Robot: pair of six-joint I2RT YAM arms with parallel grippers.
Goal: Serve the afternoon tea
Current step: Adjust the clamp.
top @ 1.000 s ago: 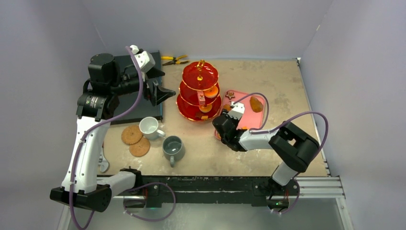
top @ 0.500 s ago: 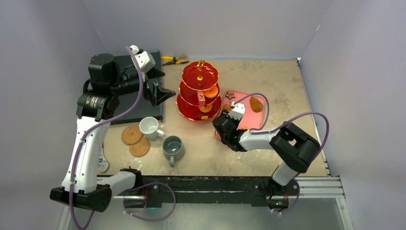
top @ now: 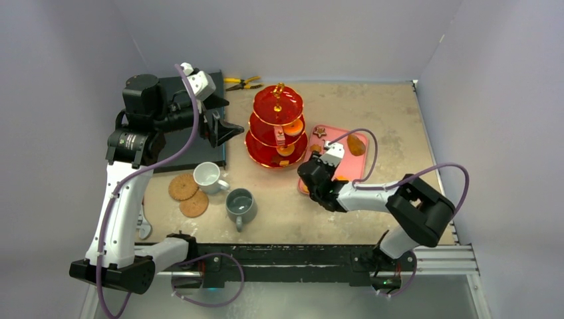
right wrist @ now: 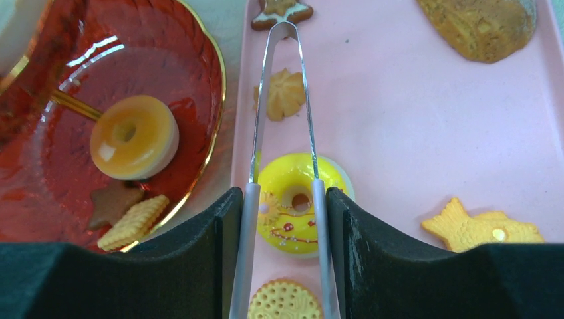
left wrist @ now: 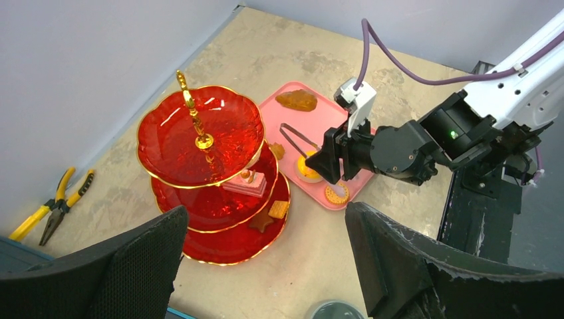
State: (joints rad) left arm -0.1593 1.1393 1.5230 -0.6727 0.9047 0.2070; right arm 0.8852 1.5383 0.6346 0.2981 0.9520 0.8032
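My right gripper [right wrist: 284, 196] is shut on a pair of metal tongs [right wrist: 259, 119], one arm against each finger. It hangs low over the pink tray [right wrist: 399, 133]. The tongs' arms meet far out beside a star biscuit [right wrist: 282, 10] and straddle a yellow doughnut [right wrist: 292, 219]. The red three-tier stand [top: 277, 126] stands just left of the tray, with an orange doughnut [right wrist: 133, 136] and biscuits on its tiers. My left gripper [top: 223, 129] is open and raised left of the stand. The white mug [top: 208, 176], grey mug [top: 240, 205] and two cork coasters [top: 182, 187] sit at the front left.
The tray also holds a brown pastry [right wrist: 482, 23], a yellow star biscuit [right wrist: 475, 226] and a round biscuit [right wrist: 282, 302]. Yellow-handled pliers [top: 241, 83] lie at the back. A dark slab [top: 186, 143] lies under my left arm.
My right arm has shifted slightly, keeping the tongs low over the tray. The left arm has not moved.
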